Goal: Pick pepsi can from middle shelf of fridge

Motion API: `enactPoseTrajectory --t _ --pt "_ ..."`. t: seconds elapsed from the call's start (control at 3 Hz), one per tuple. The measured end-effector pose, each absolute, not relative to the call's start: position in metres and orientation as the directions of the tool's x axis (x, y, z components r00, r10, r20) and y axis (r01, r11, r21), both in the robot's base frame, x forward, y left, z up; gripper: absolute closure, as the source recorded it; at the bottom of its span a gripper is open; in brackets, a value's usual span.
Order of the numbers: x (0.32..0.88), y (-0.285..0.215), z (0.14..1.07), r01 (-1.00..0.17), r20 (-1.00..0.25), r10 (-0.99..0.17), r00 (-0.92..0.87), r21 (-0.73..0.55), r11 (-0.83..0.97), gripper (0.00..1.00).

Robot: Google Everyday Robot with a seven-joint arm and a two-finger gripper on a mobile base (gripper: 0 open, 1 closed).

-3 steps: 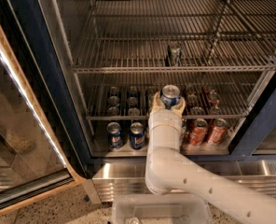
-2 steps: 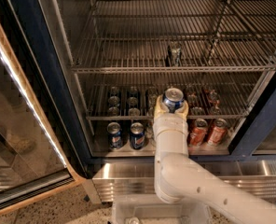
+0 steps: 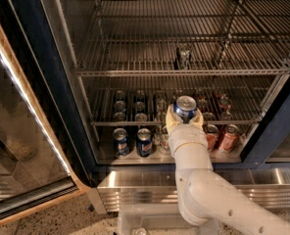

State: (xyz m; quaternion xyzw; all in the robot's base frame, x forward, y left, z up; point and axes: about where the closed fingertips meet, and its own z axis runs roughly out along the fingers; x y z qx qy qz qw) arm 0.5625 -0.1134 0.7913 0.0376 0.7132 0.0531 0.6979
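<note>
- Gripper [image 3: 185, 114]: just toward 3 o'clock of the view's centre, at the front rail of the middle shelf [image 3: 125, 123]. The fingers [image 3: 170, 119] are clamped on the pepsi can, one on each side.
- Pepsi can [image 3: 185, 104]: upright in the grasp with its silver top up, and level with the shelf's front edge. I cannot tell whether its base is clear of the rods.
- Fridge [image 3: 37, 58]: the door stands open and the dark blue frame runs down the 9 o'clock side.
- Floor stock [image 3: 140, 105]: rows of cans stand on the fridge floor at 9 o'clock of the gripper, apart from the fingers.
- Blue cans [image 3: 120, 141]: a pair on the fridge floor at 8 o'clock of the gripper.
- Orange-red cans [image 3: 228, 137]: on the floor at 4 o'clock, near the wrist.
- Pale can [image 3: 183, 58]: alone on the rack above, at 12 o'clock.
- Change logged: over the last second, gripper and can have drifted slightly toward 4 o'clock, and the arm has swung toward 3 o'clock.
- Reading: the grasp looks secured, and I judge the withdrawal is starting. What remains is to draw the can straight out past the rail.
</note>
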Motion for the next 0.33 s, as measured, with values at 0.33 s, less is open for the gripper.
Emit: enactPoseTrajectory --t 0.33 --pt "0.5620 -0.1143 0.7915 -0.023 -0.991 0.128 -0.022 0.129 0.991 1.00"
